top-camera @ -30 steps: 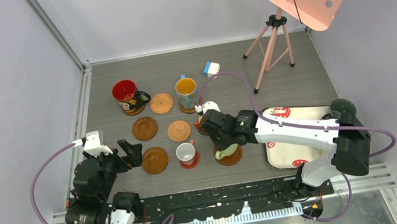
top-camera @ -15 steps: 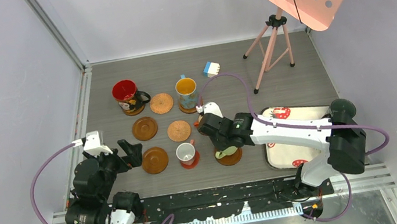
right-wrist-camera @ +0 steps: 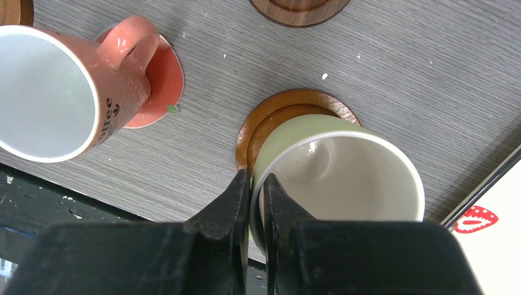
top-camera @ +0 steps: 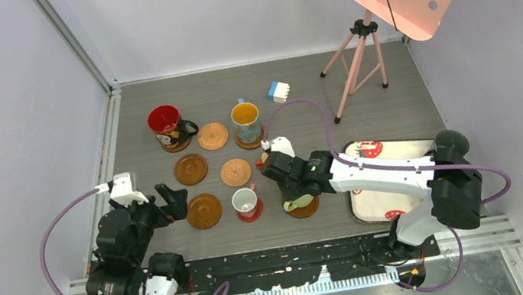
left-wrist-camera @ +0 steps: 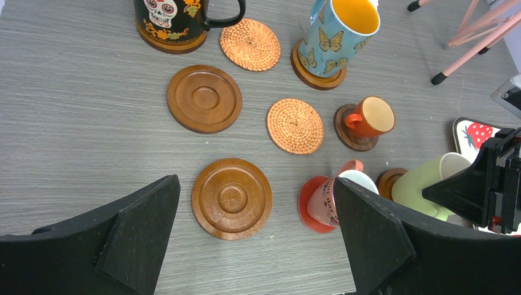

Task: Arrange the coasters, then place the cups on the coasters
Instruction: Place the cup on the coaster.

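My right gripper [right-wrist-camera: 258, 184] is shut on the near rim of a pale green cup [right-wrist-camera: 344, 178], one finger inside and one outside. The cup stands on a brown wooden coaster [right-wrist-camera: 270, 114], seen from above near the table's front [top-camera: 305, 207]. Beside it a pink cup [right-wrist-camera: 55, 92] stands on a red coaster [right-wrist-camera: 163, 86]. My left gripper [left-wrist-camera: 255, 184] hangs open above a bare rimmed brown coaster [left-wrist-camera: 231, 198]. Farther back lie another brown coaster [left-wrist-camera: 204, 98] and two woven coasters [left-wrist-camera: 250, 44] [left-wrist-camera: 295, 125]. A butterfly cup [left-wrist-camera: 338, 34], a small orange cup [left-wrist-camera: 368, 117] and a black skull cup [left-wrist-camera: 172, 18] each stand on coasters.
A white tray [top-camera: 398, 155] with strawberry marks lies at the right, under my right arm. A pink music stand's tripod [top-camera: 358, 57] stands at the back right. A small blue-and-white block [top-camera: 279, 90] lies near it. Grey walls close in left, right and back.
My right wrist has shifted slightly leftward while still pinching the green cup's rim; the cup stays on its coaster. The left arm has not moved.
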Controlling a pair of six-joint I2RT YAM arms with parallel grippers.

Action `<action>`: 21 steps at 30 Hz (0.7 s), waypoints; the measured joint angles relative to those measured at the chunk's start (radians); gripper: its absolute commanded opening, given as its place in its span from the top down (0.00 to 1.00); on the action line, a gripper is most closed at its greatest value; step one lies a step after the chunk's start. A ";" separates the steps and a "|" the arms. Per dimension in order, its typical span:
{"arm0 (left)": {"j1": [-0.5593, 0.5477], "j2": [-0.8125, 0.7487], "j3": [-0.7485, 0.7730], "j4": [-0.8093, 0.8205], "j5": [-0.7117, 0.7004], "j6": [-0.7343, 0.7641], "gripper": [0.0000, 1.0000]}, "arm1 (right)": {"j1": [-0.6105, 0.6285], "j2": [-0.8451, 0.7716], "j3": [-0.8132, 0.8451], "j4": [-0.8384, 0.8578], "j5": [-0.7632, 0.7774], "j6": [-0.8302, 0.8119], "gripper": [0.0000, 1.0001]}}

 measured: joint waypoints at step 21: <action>0.000 0.000 0.000 0.000 0.000 0.000 0.01 | 0.000 0.000 0.007 -0.010 -0.009 0.052 0.64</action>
